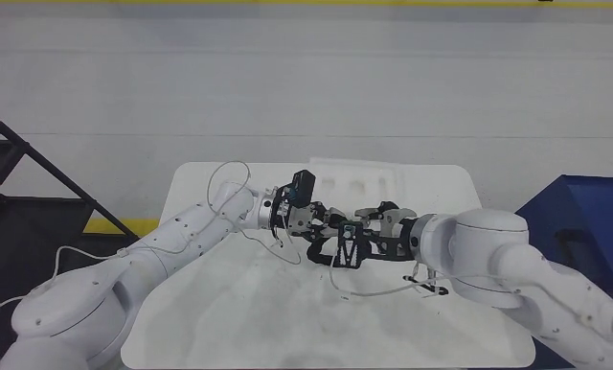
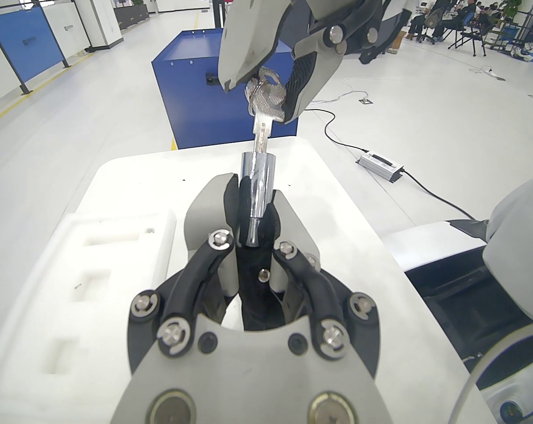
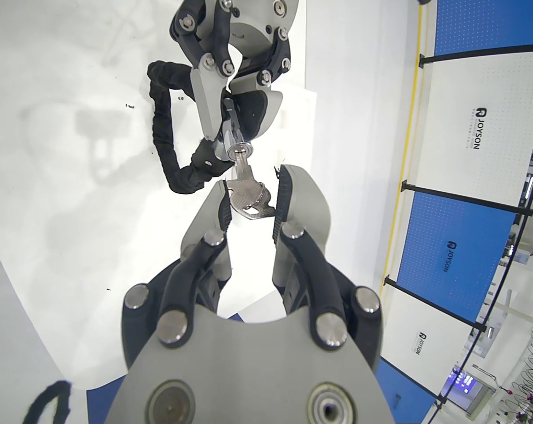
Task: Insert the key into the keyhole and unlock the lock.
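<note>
Both arms meet over the middle of the white table (image 1: 239, 303), and the lock (image 2: 258, 169) hangs in the air right between them, clear of the tabletop. The left gripper (image 2: 254, 198) is clamped on it, with a finger pressed against each side of the shiny metal barrel. The keyhole end points out towards the other arm. A black sleeved cable (image 3: 162, 125) comes off the lock's side and curls in a loop past the left gripper.

On the keyhole side of the lock is the right gripper (image 3: 251, 205), closing on the key (image 3: 245, 194). Its ribbed pads (image 3: 224, 211) stand on either side of the flat, textured head, and a small ring on that head sits against one pad. The blade lines up with the barrel and its tip meets the keyhole. How deep it sits I cannot tell, but most of the blade shows outside the lock's face, and the key's head sits just beside the lock, not touching it.

Beyond the lock, towards the table's far edge, a white foam tray (image 2: 116, 240) with rectangular pockets lies flat. Further out from the lock, on the right arm's side and off the table, stands a blue cabinet (image 2: 191, 90).
</note>
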`<act>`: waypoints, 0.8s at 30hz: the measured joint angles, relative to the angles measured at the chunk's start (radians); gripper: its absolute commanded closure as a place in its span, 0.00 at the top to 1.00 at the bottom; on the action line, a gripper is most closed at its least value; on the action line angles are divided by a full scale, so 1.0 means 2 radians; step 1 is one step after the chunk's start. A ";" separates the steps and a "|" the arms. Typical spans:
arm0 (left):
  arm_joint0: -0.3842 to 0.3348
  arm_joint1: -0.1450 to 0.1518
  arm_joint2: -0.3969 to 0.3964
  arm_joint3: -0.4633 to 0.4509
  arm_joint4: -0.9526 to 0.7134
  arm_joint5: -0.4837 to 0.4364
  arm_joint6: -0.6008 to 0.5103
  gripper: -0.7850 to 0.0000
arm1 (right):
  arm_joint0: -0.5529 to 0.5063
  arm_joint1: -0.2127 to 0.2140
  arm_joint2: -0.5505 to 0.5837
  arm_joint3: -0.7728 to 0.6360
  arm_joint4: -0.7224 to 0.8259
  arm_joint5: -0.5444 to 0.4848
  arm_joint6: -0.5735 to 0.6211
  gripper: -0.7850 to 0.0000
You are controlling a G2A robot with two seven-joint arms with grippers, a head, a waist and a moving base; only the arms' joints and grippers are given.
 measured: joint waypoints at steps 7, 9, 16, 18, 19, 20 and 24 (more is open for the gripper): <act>0.000 0.000 0.000 -0.001 -0.004 0.000 -0.004 0.00 | -0.008 -0.001 0.014 0.014 0.044 0.026 -0.009 0.00; -0.001 0.000 0.000 -0.001 -0.003 0.000 -0.006 0.00 | -0.009 -0.001 0.019 0.019 0.063 0.038 -0.004 0.00; -0.002 -0.001 0.000 -0.005 0.000 0.000 -0.015 0.00 | -0.009 -0.004 0.032 0.044 0.149 0.100 0.005 0.00; -0.002 -0.002 0.000 -0.005 0.001 0.000 -0.017 0.00 | -0.010 -0.005 0.036 0.052 0.175 0.120 0.001 0.00; -0.003 -0.002 0.000 -0.005 0.002 0.000 -0.018 0.00 | -0.011 -0.006 0.038 0.056 0.185 0.128 -0.001 0.00; -0.003 -0.002 0.000 -0.005 0.002 0.000 -0.019 0.00 | -0.012 -0.006 0.039 0.060 0.195 0.136 -0.002 0.00; -0.003 -0.003 0.000 -0.005 0.003 0.000 -0.021 0.00 | -0.018 -0.008 0.046 0.076 0.230 0.164 -0.009 0.00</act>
